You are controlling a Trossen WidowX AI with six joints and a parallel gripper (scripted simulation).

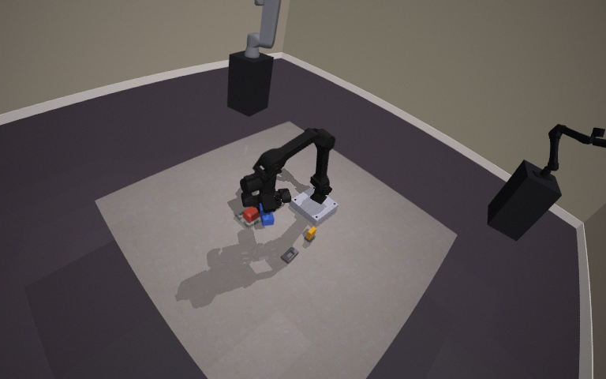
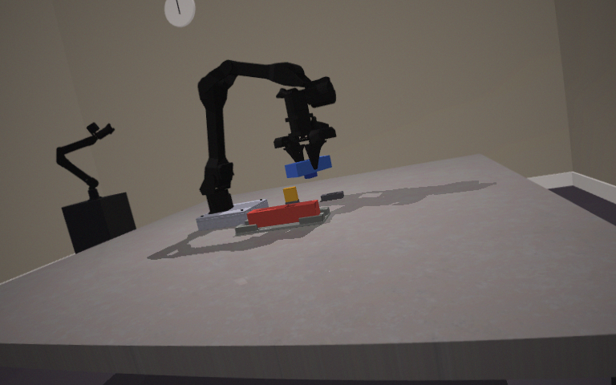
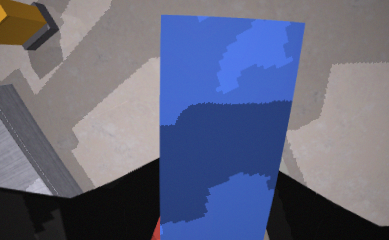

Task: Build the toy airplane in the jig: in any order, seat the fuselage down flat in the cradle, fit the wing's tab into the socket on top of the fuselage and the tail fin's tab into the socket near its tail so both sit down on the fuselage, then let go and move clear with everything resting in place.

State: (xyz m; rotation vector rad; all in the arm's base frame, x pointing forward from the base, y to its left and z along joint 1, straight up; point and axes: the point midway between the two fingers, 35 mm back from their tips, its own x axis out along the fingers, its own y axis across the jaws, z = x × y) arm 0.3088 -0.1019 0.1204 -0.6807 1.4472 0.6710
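Note:
The red fuselage [image 1: 250,214] [image 2: 282,213] lies flat in the grey jig [image 2: 247,229] next to the arm's base plate [image 1: 316,209] [image 2: 228,218] [image 3: 8,145]. My gripper [image 1: 268,206] [image 2: 307,160] [image 3: 214,167] is shut on the blue wing [image 1: 267,219] [image 2: 307,167] [image 3: 228,115] and holds it level in the air, above the fuselage's right part in the exterior view. A sliver of the red fuselage [image 3: 157,231] shows under the wing in the wrist view. The orange tail fin [image 1: 311,232] [image 2: 290,194] [image 3: 6,22] stands upright on a small grey holder, apart from the jig.
An empty small grey holder [image 1: 289,254] [image 2: 332,195] lies on the table beyond the tail fin. Two black pedestals [image 1: 248,82] [image 1: 522,199] [image 2: 96,219] with other arms stand on the floor away from the table.

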